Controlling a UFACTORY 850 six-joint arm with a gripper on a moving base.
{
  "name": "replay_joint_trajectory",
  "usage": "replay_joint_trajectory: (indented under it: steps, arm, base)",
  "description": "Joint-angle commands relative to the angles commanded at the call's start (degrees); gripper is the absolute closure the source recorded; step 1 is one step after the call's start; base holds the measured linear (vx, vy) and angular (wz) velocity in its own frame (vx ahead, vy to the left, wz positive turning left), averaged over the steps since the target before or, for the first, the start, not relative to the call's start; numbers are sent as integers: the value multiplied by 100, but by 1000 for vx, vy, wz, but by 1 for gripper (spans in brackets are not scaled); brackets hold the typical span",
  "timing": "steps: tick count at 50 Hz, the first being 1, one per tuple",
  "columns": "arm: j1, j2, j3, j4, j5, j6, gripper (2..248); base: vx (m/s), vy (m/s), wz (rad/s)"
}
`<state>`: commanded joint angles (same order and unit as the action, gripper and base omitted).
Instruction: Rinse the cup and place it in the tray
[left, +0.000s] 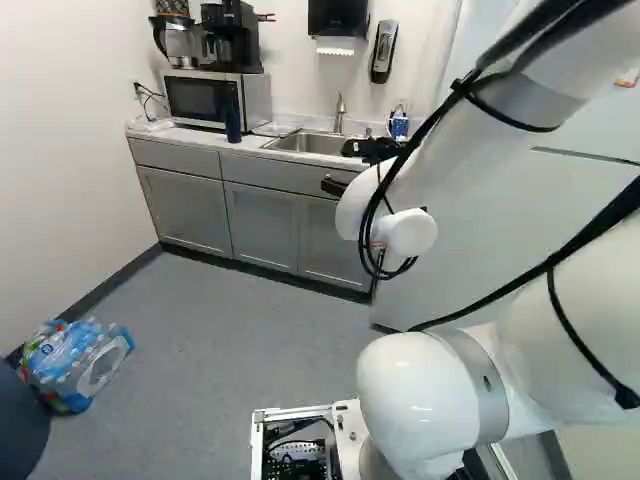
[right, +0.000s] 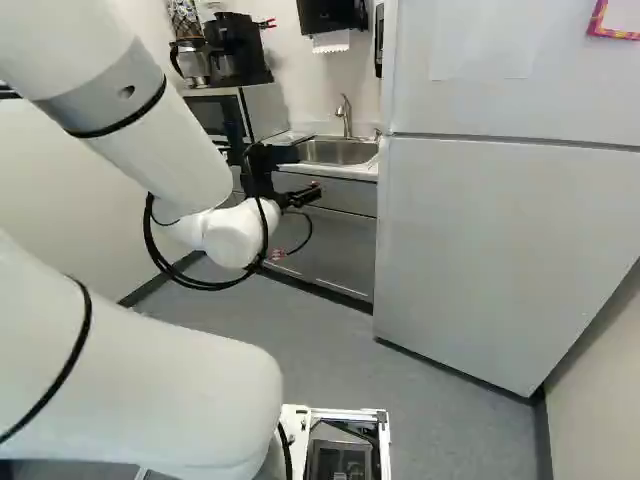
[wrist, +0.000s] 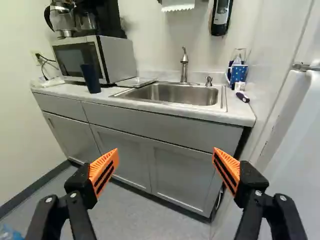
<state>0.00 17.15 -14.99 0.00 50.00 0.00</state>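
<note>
Far left on the tabletop (wrist: 170, 105): microwave (wrist: 117, 56), light casing, dark door. Before its right part, 1 cup (wrist: 91, 78): dark blue, tall, upright, mouth wider than base. To its right, 1 flat, pale tray (wrist: 136, 82) beside the left end of the steel sink (wrist: 175, 94); faucet (wrist: 184, 67) behind the basin. At the tabletop's right end, 1 blue container (wrist: 239, 73) with white dots.

Arm (right: 135, 375): bent, reaching forward from the near side toward the cabinets. Hand (right: 306, 173): released, 2 fingers spread wide, pointing ahead toward the sink side, well apart from the cup.
</note>
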Motion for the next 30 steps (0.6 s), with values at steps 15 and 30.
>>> replay_joint_trajectory:
  steps: [15, 30]
  arm:
    - [0, -75, -264, 0, 0, 0, 3]
    - [0, -162, -535, 0, -19, 0, 3]
  base:
    - [0, 0, 0]
    - [0, 0, 0]
